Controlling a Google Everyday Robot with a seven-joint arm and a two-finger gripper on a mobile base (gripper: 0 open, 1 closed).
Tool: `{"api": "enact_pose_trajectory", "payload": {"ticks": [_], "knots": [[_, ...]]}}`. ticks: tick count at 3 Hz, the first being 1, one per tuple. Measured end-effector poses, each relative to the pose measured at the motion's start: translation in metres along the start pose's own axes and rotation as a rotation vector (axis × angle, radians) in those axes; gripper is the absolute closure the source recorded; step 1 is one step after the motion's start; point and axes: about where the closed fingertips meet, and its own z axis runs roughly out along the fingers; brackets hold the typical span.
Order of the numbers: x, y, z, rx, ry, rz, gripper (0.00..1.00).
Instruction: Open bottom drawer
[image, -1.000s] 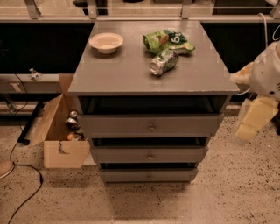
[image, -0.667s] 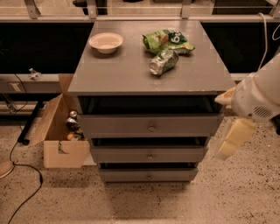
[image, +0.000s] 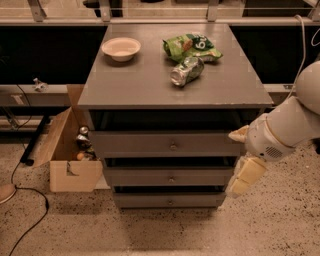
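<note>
Gripper (image: 246, 176), cream-coloured and empty, hangs at the front right corner of the grey wooden desk (image: 150, 82); its fingers are wide apart. The narrow grey wooden bottom drawer (image: 145, 200), with its small round metal knob (image: 170, 202), looks shut and untouched, so the whole pull is yet to do. It lies near the gripper's eight o'clock, apart from it. An open cardboard box (image: 75, 175) stands at the drawer's nine o'clock.
</note>
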Motion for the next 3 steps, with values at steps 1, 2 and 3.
{"api": "enact_pose_trajectory", "payload": {"ticks": [1,2,3], "knots": [[0.014,0.004,0.042,-0.043,-0.038,-0.011,0.0],[0.033,0.009,0.107,-0.091,-0.087,-0.034,0.0],[0.043,0.006,0.174,-0.112,-0.124,-0.042,0.0]]}}
